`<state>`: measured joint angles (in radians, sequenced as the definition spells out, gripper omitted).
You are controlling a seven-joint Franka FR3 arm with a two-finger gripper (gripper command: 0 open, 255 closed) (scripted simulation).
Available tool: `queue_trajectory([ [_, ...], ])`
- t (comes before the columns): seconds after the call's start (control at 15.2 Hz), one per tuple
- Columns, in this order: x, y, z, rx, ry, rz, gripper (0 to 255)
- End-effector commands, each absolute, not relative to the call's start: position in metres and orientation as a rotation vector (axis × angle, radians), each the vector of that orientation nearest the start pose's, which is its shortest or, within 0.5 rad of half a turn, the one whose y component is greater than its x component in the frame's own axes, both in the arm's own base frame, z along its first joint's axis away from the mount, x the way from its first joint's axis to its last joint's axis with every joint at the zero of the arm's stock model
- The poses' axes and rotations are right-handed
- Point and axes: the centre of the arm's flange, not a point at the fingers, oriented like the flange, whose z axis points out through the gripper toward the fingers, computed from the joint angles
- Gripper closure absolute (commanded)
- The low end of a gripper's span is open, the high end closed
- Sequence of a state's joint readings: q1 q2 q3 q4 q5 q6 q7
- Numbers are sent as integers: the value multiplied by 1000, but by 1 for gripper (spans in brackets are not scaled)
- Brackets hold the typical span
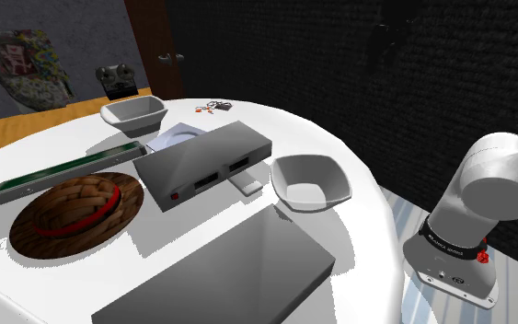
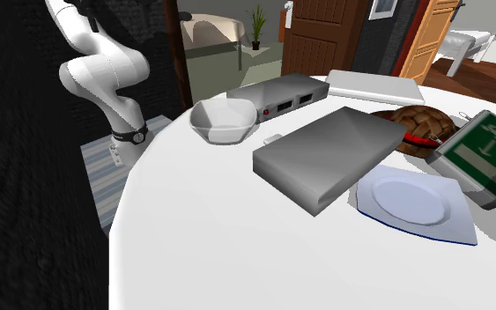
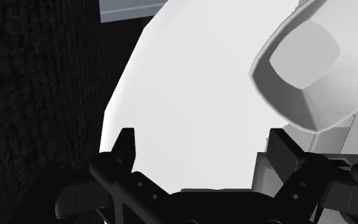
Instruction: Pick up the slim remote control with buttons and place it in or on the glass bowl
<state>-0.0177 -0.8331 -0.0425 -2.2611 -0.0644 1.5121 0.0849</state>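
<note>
A small slim white object [image 1: 247, 185], apparently the remote, lies on the round white table [image 1: 339, 152] against the front edge of a grey device; it also shows as a small white stub [image 2: 270, 138]. Just beside it stands a white, squarish bowl [image 1: 310, 181] [image 2: 225, 119] [image 3: 314, 70]. A second similar bowl [image 1: 134, 113] sits at the far side of the table. My gripper [image 3: 203, 149] hangs open over bare tabletop, with the near bowl ahead and off to one finger's side. Nothing is between the fingers [image 3: 125, 143].
A grey device with a red dot [image 1: 206, 164], a large flat grey box [image 1: 220, 271], a woven brown hat [image 1: 77, 212], a long green sign [image 1: 63, 170] and a square plate [image 2: 409, 198] crowd the table. My arm's base [image 1: 459, 258] stands beside the table edge.
</note>
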Motion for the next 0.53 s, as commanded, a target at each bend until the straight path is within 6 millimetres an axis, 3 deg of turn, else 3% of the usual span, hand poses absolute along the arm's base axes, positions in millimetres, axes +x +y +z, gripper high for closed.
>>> queue_trajectory([
  [0.0, 286, -30, 643, -3162, 220, -134, 0],
  [0.46, 340, 23, 590, -3158, 235, -107, 0],
])
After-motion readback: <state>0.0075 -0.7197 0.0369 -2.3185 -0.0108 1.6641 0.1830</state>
